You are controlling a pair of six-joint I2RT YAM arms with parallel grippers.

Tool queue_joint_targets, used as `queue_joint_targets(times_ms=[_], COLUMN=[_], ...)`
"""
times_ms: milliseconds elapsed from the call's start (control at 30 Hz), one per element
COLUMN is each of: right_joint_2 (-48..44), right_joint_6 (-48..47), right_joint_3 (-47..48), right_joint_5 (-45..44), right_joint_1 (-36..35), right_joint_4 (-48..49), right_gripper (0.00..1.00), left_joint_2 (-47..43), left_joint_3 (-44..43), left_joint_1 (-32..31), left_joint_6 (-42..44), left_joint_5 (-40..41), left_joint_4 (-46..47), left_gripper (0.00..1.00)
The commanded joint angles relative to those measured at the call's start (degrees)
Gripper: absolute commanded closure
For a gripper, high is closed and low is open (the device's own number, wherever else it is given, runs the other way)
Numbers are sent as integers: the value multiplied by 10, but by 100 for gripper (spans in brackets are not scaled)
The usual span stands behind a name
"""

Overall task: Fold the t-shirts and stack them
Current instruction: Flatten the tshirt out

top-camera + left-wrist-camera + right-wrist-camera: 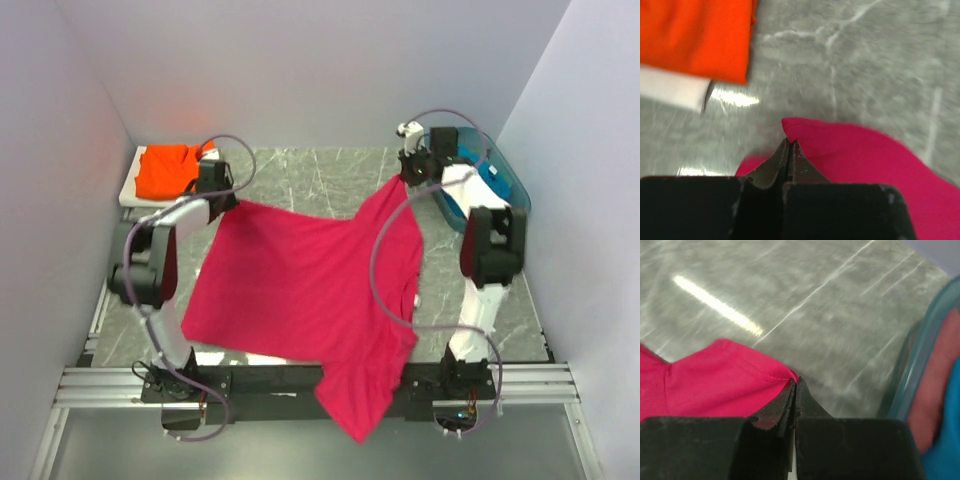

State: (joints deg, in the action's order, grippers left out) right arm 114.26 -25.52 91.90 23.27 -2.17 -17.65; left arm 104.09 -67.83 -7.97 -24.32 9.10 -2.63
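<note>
Pinching a corner of the magenta-red t-shirt (300, 290), the left fingers (776, 167) are pressed together with no gap showing, and the cloth's edge is caught right at their tips. The right fingers (809, 407) are likewise closed tight — on a stitched hem of the same shirt. From above, the left grip sits toward 10 o'clock on the grey marbled surface (320, 170) and the right grip toward 1 o'clock. The shirt stretches between them as a broad sheet, spreading over the middle of the surface and spilling past the near edge at 6 o'clock, where one end hangs over the metal rail (110, 385). That overhang shows only in the top view; each wrist camera sees a large patch of red beside its own tips. The left wrist camera gives closely what the top view gives coarsely: the orange t-shirt (695, 35) lies flat on a white board (675, 92) at 10 o'clock from the tips, apart from the red cloth, with bare surface between. The right wrist camera looks into the translucent teal basket (917, 375) at 3 o'clock of its tips — a teal-blue t-shirt (946, 450) lies inside, with a reddish patch above it too blurred to name. From above, the basket stands at the surface's 2 o'clock edge, beside the right arm.
</note>
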Motion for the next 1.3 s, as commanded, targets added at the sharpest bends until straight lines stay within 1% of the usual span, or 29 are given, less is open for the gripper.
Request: queue_joint_targets(times_ms=[0, 33, 133, 233, 300, 400, 600, 800, 900, 1100, 1267], right_joint_2=[51, 80, 118, 134, 134, 115, 42, -35, -48, -42, -69], right_joint_6=[16, 16, 17, 18, 21, 26, 28, 35, 35, 43, 49], right_joint_3=[155, 175, 230, 253, 255, 228, 162, 72, 63, 63, 41], right_joint_5=[-51, -56, -74, -82, -82, -78, -49, -33, -38, -34, -23], right_joint_1=[-20, -22, -29, -33, -34, -34, -34, -34, -34, -34, -34], right_joint_4=[-23, -42, -58, -60, -56, -41, -23, -6, -6, -14, -7], right_gripper=[100, 100, 100, 100, 100, 100, 100, 100, 100, 100, 100], left_joint_2=[53, 81, 132, 166, 174, 179, 186, 191, 184, 163, 154], left_joint_3=[-98, -126, -182, -218, -226, -236, -252, -256, -248, -222, -208], left_joint_1=[2, 2, 5, 7, 7, 8, 12, 17, 22, 27, 30], left_joint_6=[29, 30, 36, 38, 37, 38, 46, 51, 52, 52, 63], left_joint_5=[40, 45, 57, 58, 56, 54, 64, 65, 64, 58, 22], left_joint_4=[-40, -48, -68, -83, -79, -70, -55, -54, -47, -29, -14], left_gripper=[100, 100, 100, 100, 100, 100, 100, 100, 100, 100, 100])
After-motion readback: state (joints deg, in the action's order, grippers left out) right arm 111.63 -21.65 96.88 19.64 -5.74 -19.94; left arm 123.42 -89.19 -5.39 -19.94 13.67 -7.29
